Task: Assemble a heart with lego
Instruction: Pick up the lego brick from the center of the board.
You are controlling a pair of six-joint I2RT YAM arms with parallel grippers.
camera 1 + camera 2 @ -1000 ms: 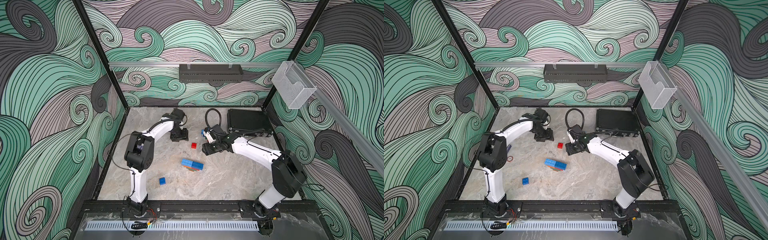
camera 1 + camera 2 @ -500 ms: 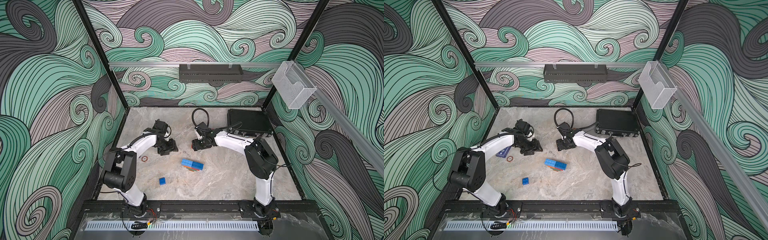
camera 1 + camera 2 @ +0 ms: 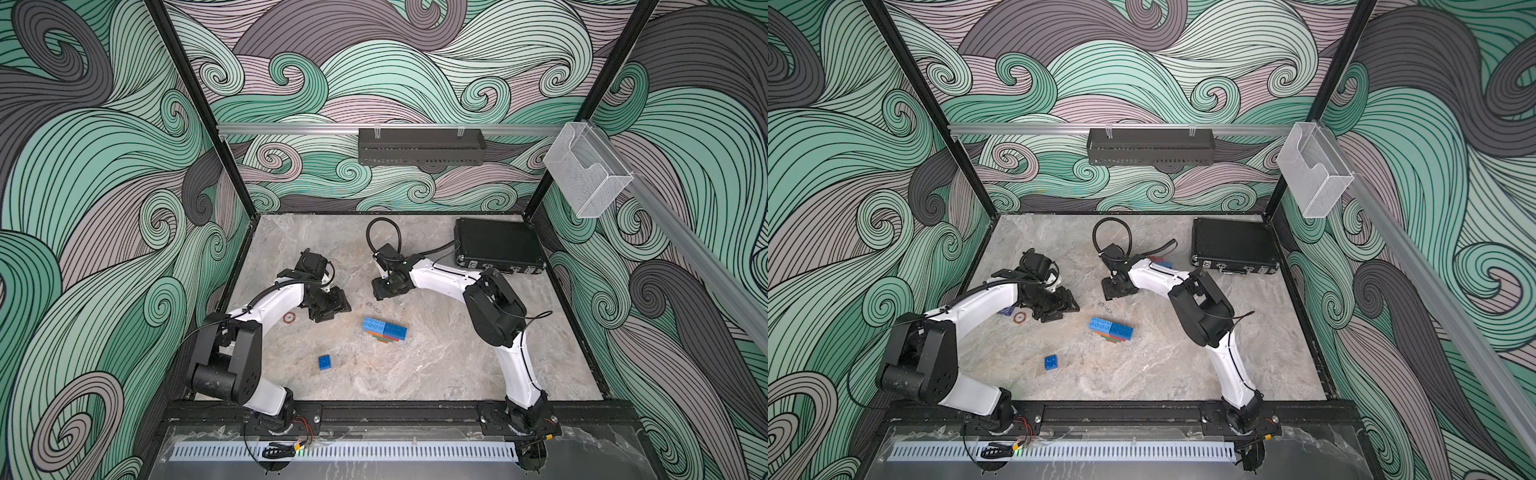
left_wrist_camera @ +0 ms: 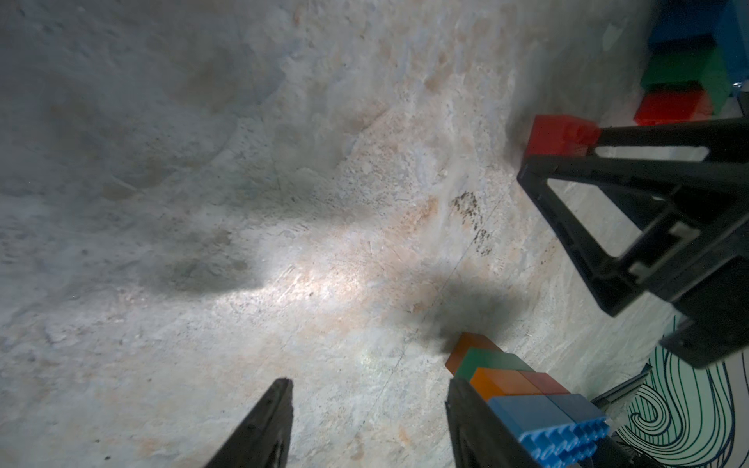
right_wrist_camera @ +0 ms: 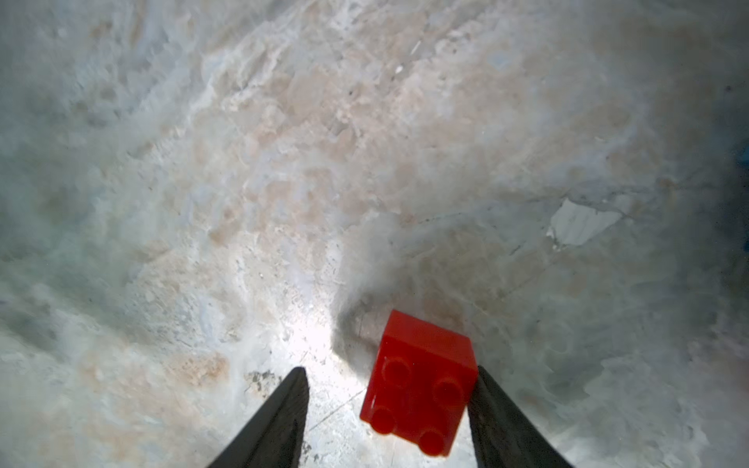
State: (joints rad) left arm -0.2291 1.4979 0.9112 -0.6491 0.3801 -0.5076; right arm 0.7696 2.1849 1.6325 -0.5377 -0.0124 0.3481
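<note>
Right gripper straddles the red brick just behind the centre of the tabletop, jaws apart with one finger touching it, likely lining up a pinch, while the empty left gripper hangs spread beside the central stack, perhaps to steady it

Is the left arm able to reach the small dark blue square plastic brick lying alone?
Probably yes: the left tool is open and empty, and the dark blue square brick lies on bare table nearby, nothing between.
</note>
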